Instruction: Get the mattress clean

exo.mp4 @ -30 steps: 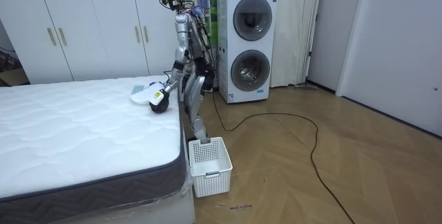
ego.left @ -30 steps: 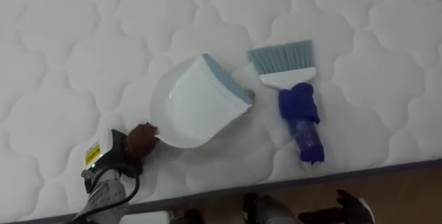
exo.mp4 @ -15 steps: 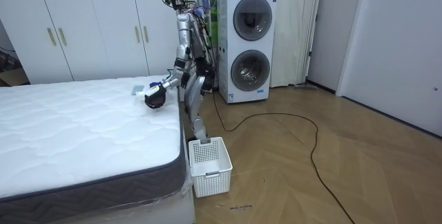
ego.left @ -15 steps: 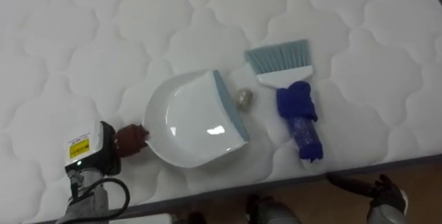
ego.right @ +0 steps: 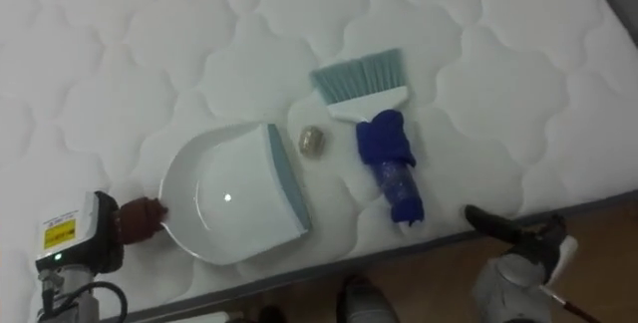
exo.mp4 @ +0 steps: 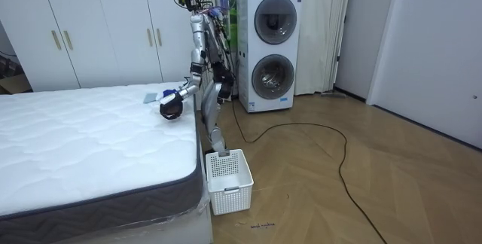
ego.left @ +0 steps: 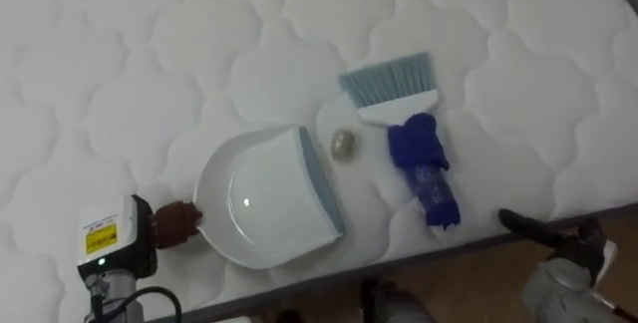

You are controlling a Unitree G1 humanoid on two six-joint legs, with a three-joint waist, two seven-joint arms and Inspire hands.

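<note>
Nearest us, our left hand point(ego.left: 138, 233) is curled round the brown handle end of the white dustpan point(ego.left: 257, 203). Our right hand point(ego.left: 533, 231) hangs past the bed's dark edge over the wooden floor point(ego.left: 469, 288), with its fingers stretched out and holding nothing. The dustpan lies flat on the bed point(ego.left: 120, 54), its rounded back close to that edge. Its grey-blue lip is just beside a small pale scrap point(ego.left: 342, 144). Beyond the scrap lies the brush point(ego.left: 412, 144), with its blue-wrapped handle tip near the edge and its bristles pointing away from us. Farther on the quilted mattress runs wide and bare. In the room view we stand at the bed's side, a white basket point(exo.mp4: 228, 175) sits by its corner, and open floor stretches to the room view's right.
</note>
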